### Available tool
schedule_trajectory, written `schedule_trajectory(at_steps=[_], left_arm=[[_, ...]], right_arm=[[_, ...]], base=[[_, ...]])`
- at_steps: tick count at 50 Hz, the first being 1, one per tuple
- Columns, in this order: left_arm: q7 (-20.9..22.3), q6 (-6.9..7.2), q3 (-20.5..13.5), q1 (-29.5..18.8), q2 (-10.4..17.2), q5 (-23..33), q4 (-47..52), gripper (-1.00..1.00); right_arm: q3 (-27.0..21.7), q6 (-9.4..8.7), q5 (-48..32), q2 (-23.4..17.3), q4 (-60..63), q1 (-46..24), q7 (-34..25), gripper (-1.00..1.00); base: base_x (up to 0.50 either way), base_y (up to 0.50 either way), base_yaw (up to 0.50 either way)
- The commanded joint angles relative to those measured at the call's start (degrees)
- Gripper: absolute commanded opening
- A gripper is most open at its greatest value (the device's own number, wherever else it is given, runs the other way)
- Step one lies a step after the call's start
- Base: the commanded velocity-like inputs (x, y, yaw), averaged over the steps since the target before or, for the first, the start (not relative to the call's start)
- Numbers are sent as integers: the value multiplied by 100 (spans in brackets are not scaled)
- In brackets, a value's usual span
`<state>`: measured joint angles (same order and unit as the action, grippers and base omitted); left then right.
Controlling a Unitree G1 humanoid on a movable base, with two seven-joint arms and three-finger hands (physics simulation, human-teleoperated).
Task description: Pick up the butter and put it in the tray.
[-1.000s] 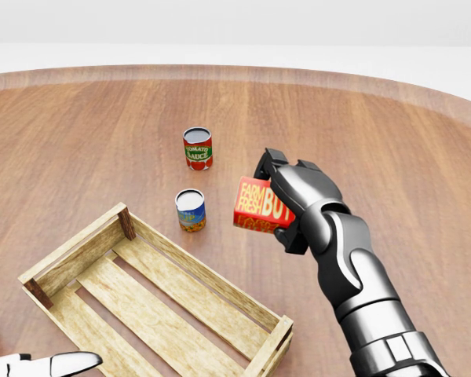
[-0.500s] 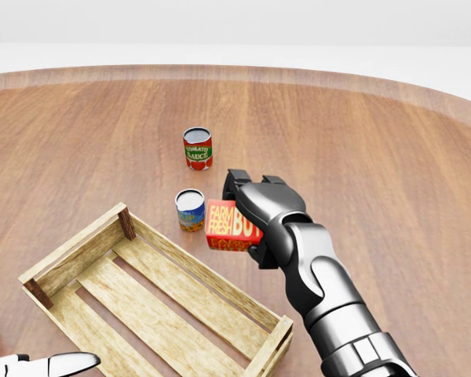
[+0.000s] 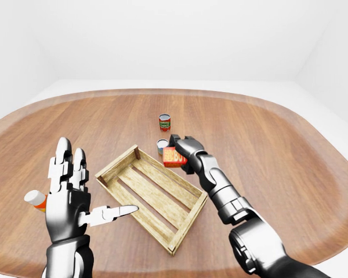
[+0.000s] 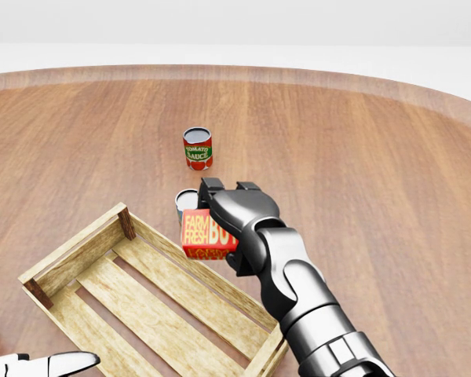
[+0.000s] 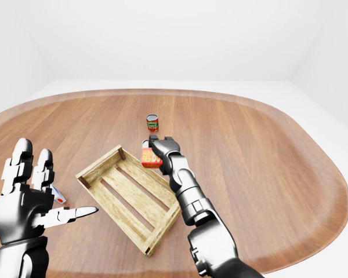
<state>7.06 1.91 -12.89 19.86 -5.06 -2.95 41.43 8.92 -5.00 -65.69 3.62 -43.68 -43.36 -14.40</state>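
The wooden tray (image 4: 180, 310) lies slanted on the table (image 4: 377, 157), its long axis running from the head view's upper left to lower right. The right hand (image 4: 231, 216), fingers closed around the butter (image 4: 206, 232), holds it over the tray's upper-right rim; the tray floor lies down-left. The left hand (image 3: 66, 194) hovers spread wide, well apart.

Red butter box (image 4: 206, 233) held above slatted wooden tray's (image 4: 78, 250) right rail.
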Motion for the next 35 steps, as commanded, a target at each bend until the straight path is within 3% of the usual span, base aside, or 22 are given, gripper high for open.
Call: schedule_trajectory(at_steps=[1, 35], left_arm=[[-8, 3, -3, -36, 8, 5, -43, 100], [19, -30, -68, -67, 15, -60, -128, 100]], right_arm=[[-2, 0, 119, 203, -325, -241, 290, -100], [123, 0, 672, 873, -1821, -935, 964, -100]], base=[[0, 0, 0], [0, 0, 0]])
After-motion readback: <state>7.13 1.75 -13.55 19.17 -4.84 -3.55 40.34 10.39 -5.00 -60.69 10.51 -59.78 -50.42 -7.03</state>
